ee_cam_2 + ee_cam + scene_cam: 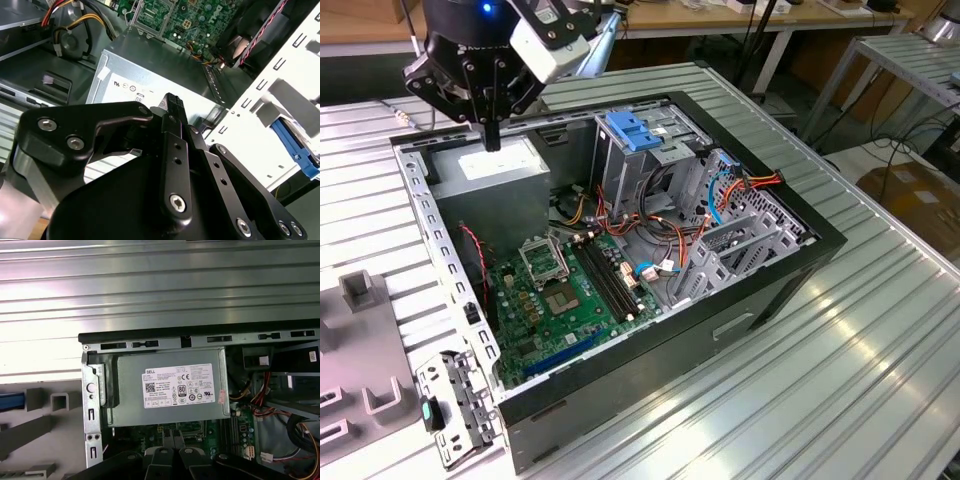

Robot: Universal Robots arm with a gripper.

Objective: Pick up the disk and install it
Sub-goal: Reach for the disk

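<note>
End effector (492, 140) over power supply (510, 178), motherboard (565, 295) inside case (820, 243), case on table (840, 380)

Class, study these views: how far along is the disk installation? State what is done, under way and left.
Done: nothing that shows. The tool is shut and carries no disk. In hand: it hangs above the grey power-supply box in a corner of the open computer case. Left: picking up the disk and installing it. Whether the blue strip beside the grey fixture is the disk, I cannot tell.
</note>
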